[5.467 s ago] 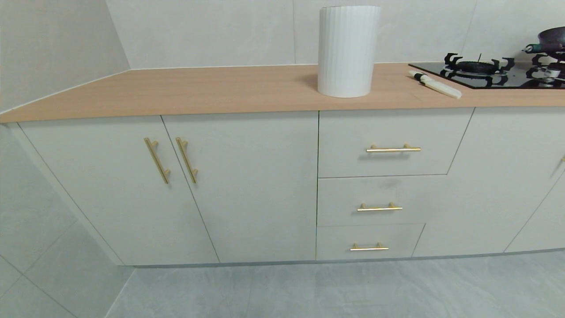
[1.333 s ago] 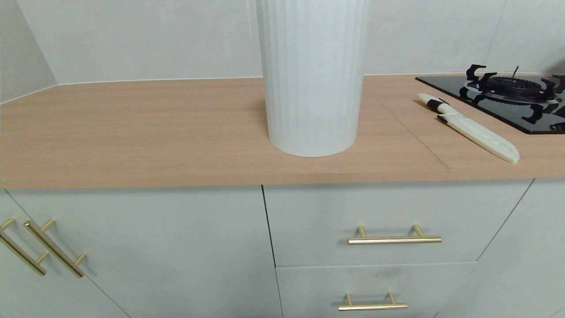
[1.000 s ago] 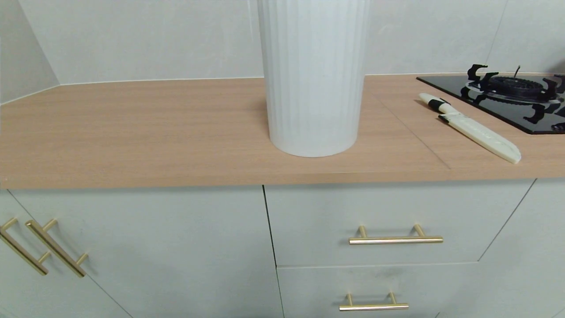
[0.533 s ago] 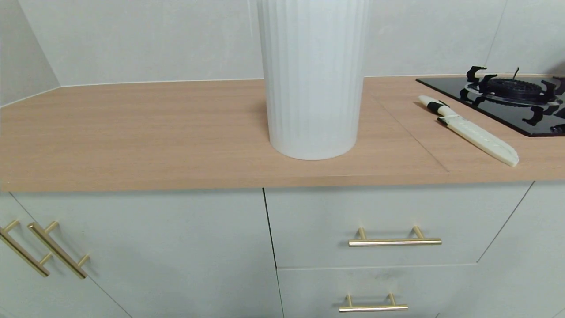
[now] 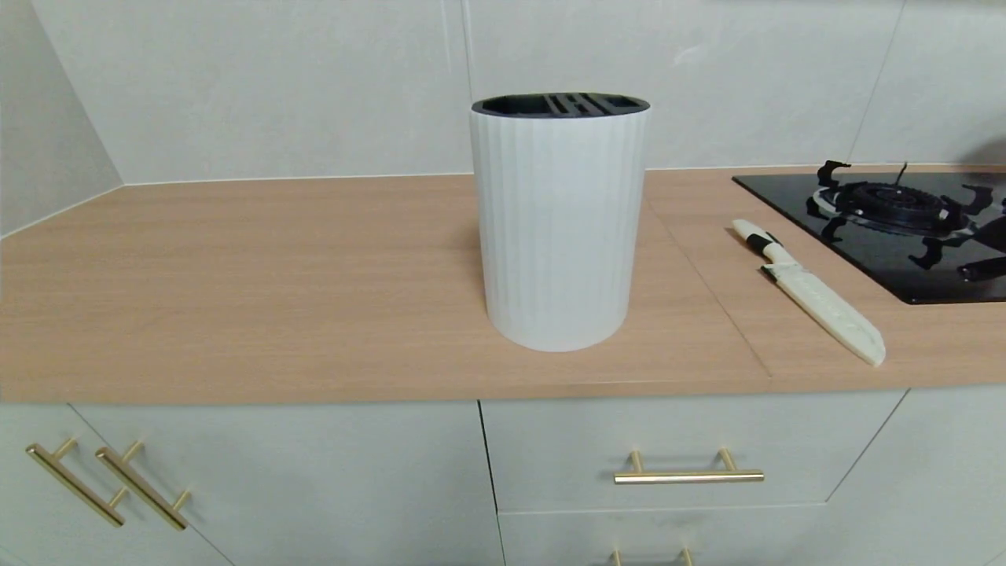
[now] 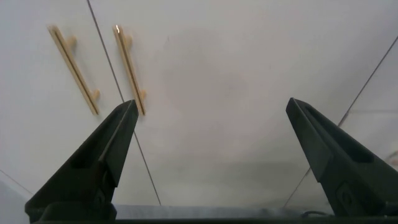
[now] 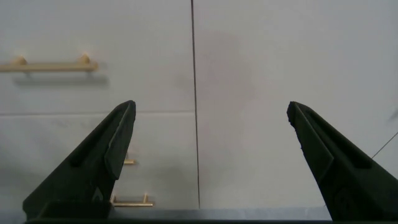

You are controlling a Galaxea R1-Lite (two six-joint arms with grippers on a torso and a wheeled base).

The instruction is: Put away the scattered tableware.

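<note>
A cream-bladed knife (image 5: 809, 292) with a white and black handle lies flat on the wooden countertop (image 5: 275, 291), to the right of a tall white ribbed knife holder (image 5: 559, 228) whose black slotted top shows. In the left wrist view my left gripper (image 6: 211, 112) is open and empty, facing pale cabinet doors with gold handles (image 6: 127, 65). In the right wrist view my right gripper (image 7: 211, 112) is open and empty too, in front of the drawer fronts and a gold drawer handle (image 7: 50, 64).
A black gas hob (image 5: 896, 220) with burner grates sits at the right end of the counter, just behind the knife. Below the counter are cabinet doors (image 5: 275, 479) with gold handles and a drawer (image 5: 684, 456). Tiled wall runs behind.
The head view has risen and tilted, so the holder's top is now in the picture and the cabinets sit lower. The objects themselves have not moved.
</note>
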